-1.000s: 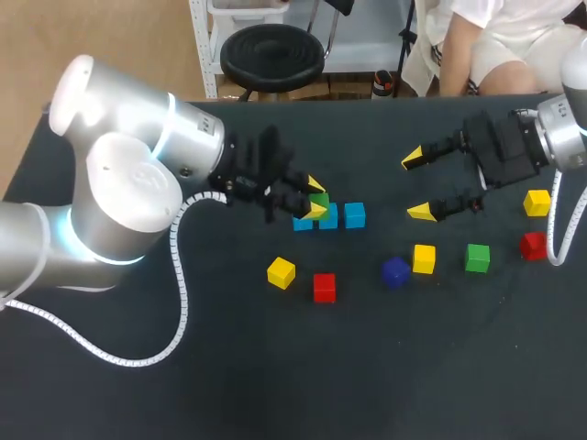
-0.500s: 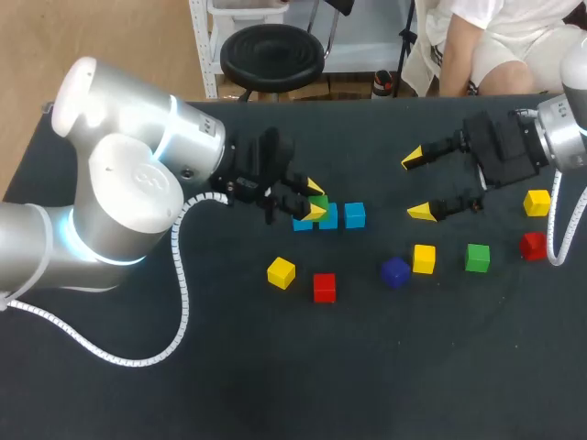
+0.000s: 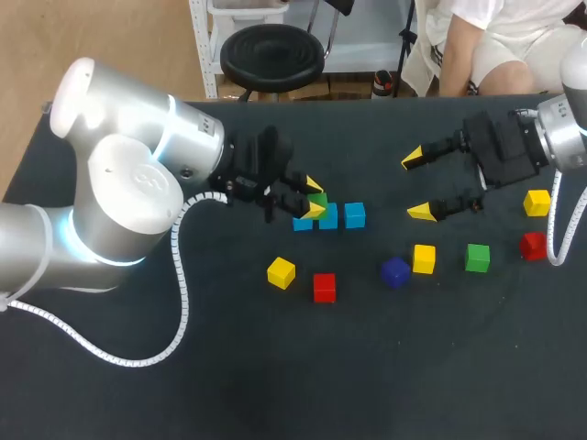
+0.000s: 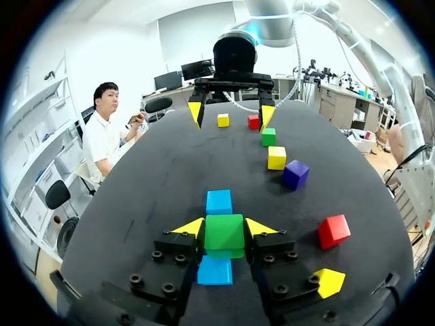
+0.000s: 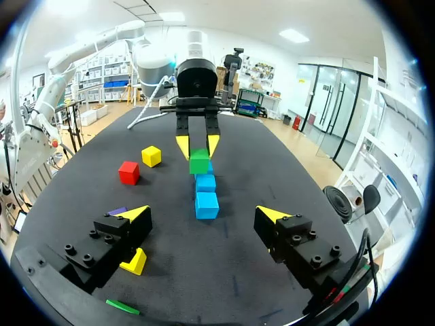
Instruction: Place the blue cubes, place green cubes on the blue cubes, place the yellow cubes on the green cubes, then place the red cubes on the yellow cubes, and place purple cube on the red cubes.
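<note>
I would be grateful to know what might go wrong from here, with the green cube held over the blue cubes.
1. The left fingers grip the green cube over the blue cubes. If it is not squarely above one of them, it may tip off on release.
2. The fingers sit close beside the blue cubes, so opening or pulling back may knock the row out of line.

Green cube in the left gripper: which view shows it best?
Left wrist view: the held green cube sits large in the left gripper, over blue cubes. Head view shows it small, partly covered; right wrist view, distant.
</note>
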`<state>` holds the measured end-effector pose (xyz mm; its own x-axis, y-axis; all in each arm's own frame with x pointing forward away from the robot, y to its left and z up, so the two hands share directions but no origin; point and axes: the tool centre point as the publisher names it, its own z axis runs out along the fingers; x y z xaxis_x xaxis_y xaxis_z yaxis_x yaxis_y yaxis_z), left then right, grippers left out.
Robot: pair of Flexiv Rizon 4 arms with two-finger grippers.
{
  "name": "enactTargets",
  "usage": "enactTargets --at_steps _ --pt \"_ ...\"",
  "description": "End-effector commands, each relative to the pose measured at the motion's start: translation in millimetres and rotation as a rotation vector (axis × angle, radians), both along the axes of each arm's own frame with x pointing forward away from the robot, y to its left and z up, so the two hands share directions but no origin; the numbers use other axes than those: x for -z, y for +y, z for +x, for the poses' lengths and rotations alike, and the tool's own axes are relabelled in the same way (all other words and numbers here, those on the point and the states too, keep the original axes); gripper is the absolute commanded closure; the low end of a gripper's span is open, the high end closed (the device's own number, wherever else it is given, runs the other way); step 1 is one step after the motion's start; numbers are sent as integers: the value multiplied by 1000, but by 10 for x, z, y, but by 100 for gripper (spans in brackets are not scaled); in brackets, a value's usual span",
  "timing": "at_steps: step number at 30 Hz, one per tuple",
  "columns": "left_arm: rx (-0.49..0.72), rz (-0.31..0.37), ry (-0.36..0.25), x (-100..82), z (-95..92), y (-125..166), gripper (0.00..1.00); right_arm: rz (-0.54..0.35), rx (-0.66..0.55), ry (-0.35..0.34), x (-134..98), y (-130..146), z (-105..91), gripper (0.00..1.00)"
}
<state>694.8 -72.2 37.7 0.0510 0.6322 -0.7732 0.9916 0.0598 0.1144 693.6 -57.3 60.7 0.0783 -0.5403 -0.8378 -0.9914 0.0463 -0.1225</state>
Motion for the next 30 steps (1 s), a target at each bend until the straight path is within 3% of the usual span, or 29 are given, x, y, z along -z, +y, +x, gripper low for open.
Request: enactTargets --at_steps 1,30 --pt "0 2 -4 -18 32 -13 100 1 1 -2 1 -1 -5 0" --pt "-13 3 -13 26 45 17 100 1 1 -2 1 -1 -5 0"
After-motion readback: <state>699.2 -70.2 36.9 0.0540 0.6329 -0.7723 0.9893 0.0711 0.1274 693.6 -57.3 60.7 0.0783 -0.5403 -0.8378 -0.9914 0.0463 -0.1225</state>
